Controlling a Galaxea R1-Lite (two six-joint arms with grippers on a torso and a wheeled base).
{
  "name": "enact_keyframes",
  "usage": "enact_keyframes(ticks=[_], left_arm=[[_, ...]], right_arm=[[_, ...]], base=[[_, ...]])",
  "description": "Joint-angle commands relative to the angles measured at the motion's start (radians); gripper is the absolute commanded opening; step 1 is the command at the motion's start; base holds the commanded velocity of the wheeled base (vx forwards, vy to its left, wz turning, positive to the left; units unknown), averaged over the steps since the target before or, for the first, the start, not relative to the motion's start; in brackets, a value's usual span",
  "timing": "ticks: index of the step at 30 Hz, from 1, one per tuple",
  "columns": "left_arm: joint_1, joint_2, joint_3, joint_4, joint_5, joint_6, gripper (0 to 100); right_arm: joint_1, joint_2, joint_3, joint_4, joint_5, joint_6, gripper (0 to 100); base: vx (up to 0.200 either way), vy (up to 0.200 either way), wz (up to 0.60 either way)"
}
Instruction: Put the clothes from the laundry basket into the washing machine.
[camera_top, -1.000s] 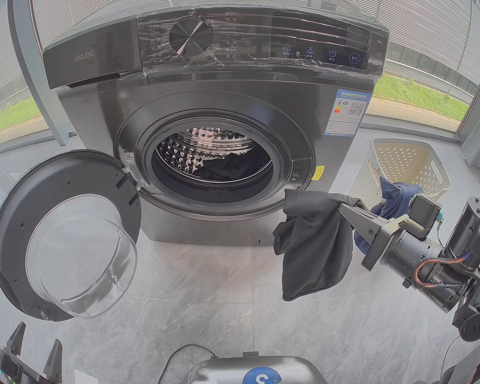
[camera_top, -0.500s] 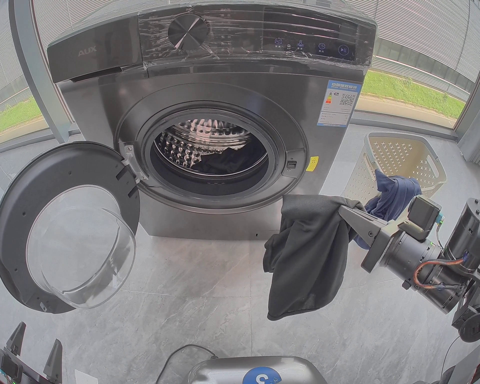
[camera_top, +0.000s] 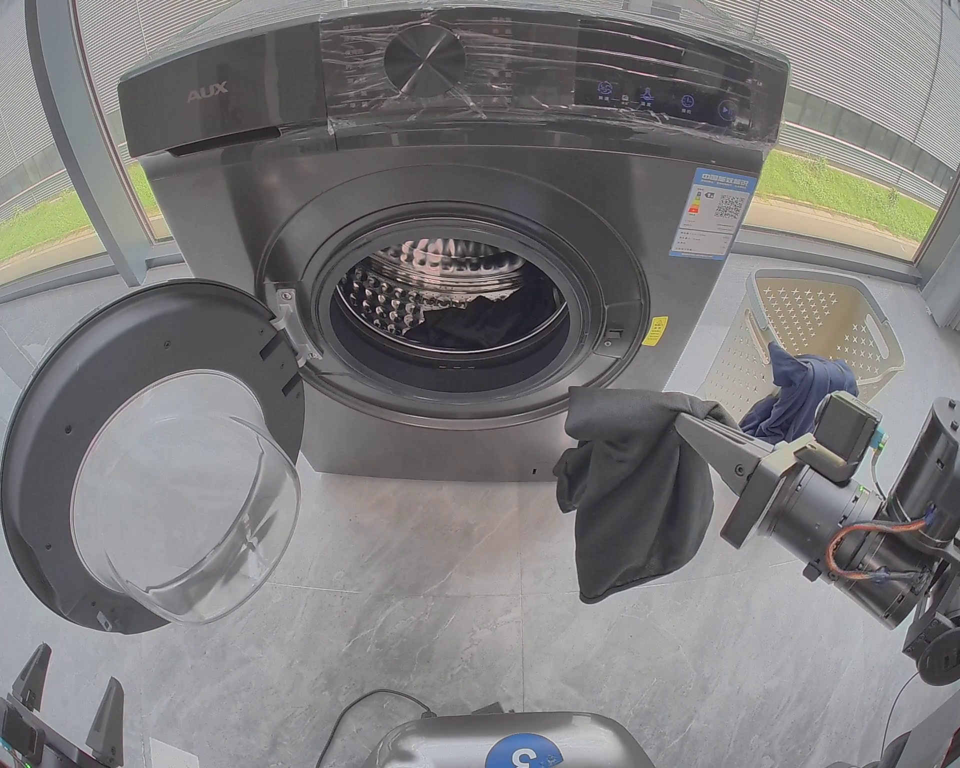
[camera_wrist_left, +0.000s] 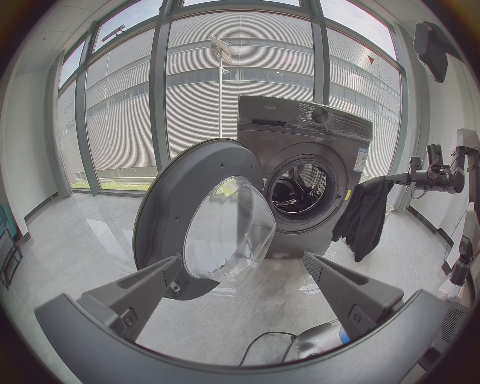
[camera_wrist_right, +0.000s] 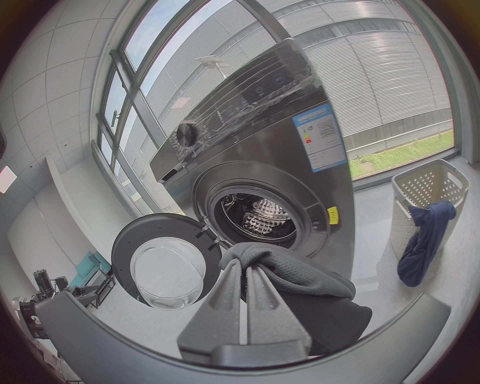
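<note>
Step in hand, by my read: the carry leg. The garment was out of the basket (camera_top: 830, 300) but not yet in the washer (camera_top: 450, 170). R gripper (camera_top: 688, 420) was clamped tight on the top edge of a grey garment (camera_top: 630, 500). It hung free above the floor, in front of the washer, to the R of and lower than the drum (camera_top: 450, 310) mouth, b/w washer & basket. Door (camera_top: 150, 450) stood wide open on the L, so the way in looked unblocked. L gripper (camera_wrist_left: 240, 257) sat low on the L near the door, fingers spread, holding nothing.

Next move, prob.: raise the garment, swing it L-ward to the mouth, and push it well past the rim before letting go. The hanging tail could snag on the lip or drape out.

Count: 1 washer, 1 door, 1 basket, 2 grippers. Garments: 1 grey in grip and 1 blue garment (camera_top: 800, 390) draped over the basket rim. There was also dark cloth (camera_top: 480, 325) already in the drum; no. of pieces there I couldn't tell.
</note>
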Motion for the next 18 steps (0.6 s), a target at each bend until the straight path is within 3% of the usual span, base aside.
enact_keyframes(ticks=[1, 4, 10, 18], left_arm=[[0.001, -0.016, 0.016, 0.0, 0.0, 0.0, 100], [0.001, -0.016, 0.016, 0.0, 0.0, 0.0, 100], [0.001, -0.016, 0.016, 0.0, 0.0, 0.0, 100], [0.001, -0.016, 0.016, -0.002, 0.0, 0.001, 100]], right_arm=[[0.001, 0.004, 0.0, 0.0, -0.001, 0.001, 0], [0.003, 0.005, 0.0, 0.0, -0.001, 0.0, 0], [0.001, 0.011, 0.0, -0.002, -0.001, 0.001, 0], [0.006, 0.011, 0.0, 0.0, 0.001, 0.0, 0]], base=[[-0.2, 0.0, 0.0], [-0.2, 0.0, 0.0], [0.0, 0.0, 0.0], [0.0, 0.2, 0.0]])
